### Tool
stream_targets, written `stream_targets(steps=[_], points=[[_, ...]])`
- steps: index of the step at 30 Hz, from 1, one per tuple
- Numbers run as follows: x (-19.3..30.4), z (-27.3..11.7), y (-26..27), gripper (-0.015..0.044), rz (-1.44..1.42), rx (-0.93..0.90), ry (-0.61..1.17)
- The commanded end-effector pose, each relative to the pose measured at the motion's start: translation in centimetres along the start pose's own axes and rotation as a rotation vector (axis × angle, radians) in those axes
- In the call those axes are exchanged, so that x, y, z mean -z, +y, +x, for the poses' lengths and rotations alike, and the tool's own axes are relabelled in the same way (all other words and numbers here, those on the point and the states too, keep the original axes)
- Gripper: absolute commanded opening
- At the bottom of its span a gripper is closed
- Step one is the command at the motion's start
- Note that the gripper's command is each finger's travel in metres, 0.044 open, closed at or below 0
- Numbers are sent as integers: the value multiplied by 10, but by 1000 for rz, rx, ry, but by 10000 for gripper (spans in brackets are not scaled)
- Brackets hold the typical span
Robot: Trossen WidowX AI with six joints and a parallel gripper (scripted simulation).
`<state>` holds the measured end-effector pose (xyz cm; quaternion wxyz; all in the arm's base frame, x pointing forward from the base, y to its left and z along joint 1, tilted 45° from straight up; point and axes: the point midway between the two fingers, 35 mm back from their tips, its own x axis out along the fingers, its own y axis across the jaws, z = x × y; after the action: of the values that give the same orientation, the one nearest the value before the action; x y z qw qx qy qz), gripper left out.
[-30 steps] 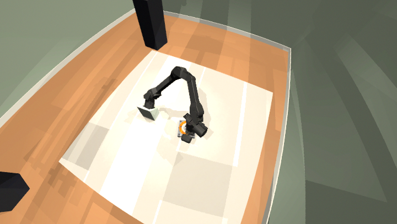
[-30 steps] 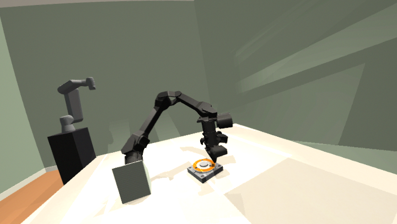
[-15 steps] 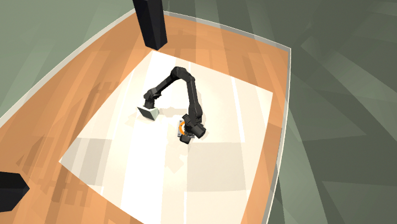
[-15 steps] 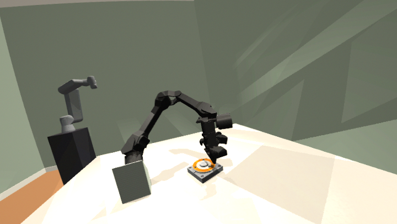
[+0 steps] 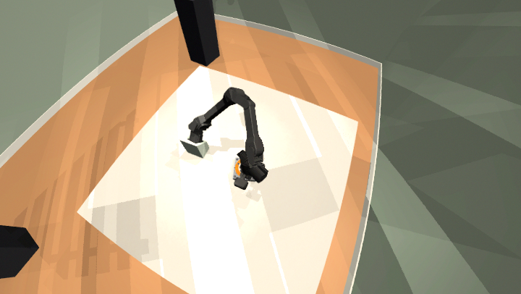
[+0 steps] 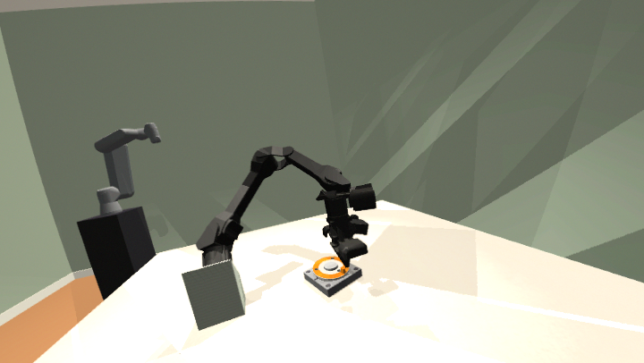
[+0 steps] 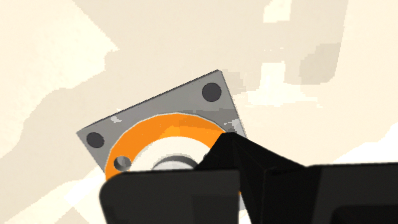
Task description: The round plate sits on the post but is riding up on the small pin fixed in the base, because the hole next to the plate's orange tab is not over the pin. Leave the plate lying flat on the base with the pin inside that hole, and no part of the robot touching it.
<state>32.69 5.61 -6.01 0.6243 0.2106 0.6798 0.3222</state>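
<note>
The gripper [image 6: 344,265] is down at the right rim of the round plate [image 6: 320,266] — fingers pressed together, nothing between them. The orange plate sits around the pale post [image 7: 172,163] on the grey base [image 7: 167,102], which rests on the cream mat [image 6: 427,306] (whether the tip touches the plate, I cannot tell). One hole [image 7: 122,162] shows in the ring's left side — the wrist view hides the rest behind the dark fingers.

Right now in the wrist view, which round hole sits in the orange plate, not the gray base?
The small hole at lower left, ringed by orange.
</note>
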Motion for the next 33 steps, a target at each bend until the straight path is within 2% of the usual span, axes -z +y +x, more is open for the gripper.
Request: stream_targets(steps=[1,33], points=[[7,3,-3,0,8,2,15],[32,2,-13,0,9,2,16]])
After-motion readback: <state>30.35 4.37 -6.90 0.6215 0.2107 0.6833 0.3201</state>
